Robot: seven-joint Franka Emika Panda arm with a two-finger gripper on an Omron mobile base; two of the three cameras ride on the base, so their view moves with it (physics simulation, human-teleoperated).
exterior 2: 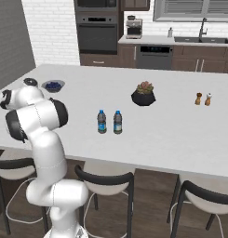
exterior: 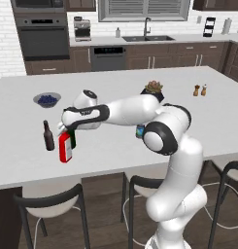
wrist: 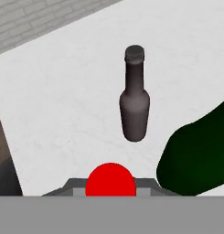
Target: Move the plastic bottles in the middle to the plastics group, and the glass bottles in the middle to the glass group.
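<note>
gripper pinched on the red bottle just under its cap, at the left part of the counter. held right beside the green bottle, seemingly touching or nearly so, with the brown bottle a little further left. cannot tell whether resting on the counter or just above. risk: bumping the green bottle while setting down, since so close; letting go while tilted or above the surface could tip it into its neighbours. two water bottles waiting mid-counter, side by side.
</note>
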